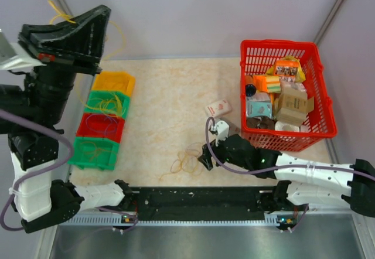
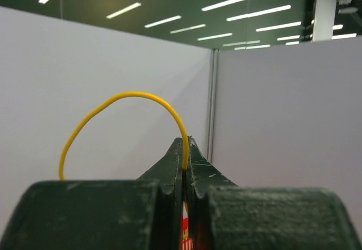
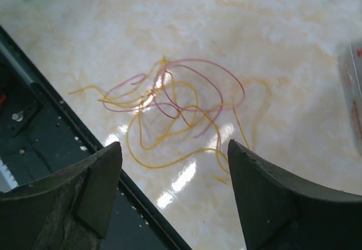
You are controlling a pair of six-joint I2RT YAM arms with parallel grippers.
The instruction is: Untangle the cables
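So the left pincer (image 2: 185, 148) is way up in the air on the left side, clamped shut on a single yellow cable (image 2: 130, 94) that arcs out of the tips in a loop. The right pincer (image 3: 174, 145) is spread wide with nothing in it, hanging just over the tangle (image 3: 169, 100) of yellow, orange and reddish-purple cables. That tangle lies on the marble-look tabletop (image 1: 158, 106), near the front edge, between the two arms. Off to the left there's a row of little bins (image 1: 96, 137), yellow, green, red, green, and a few have thin strands inside. On the right sits a red basket (image 1: 293, 140) full of boxes, with a small box (image 1: 218, 108) lying just beside it.
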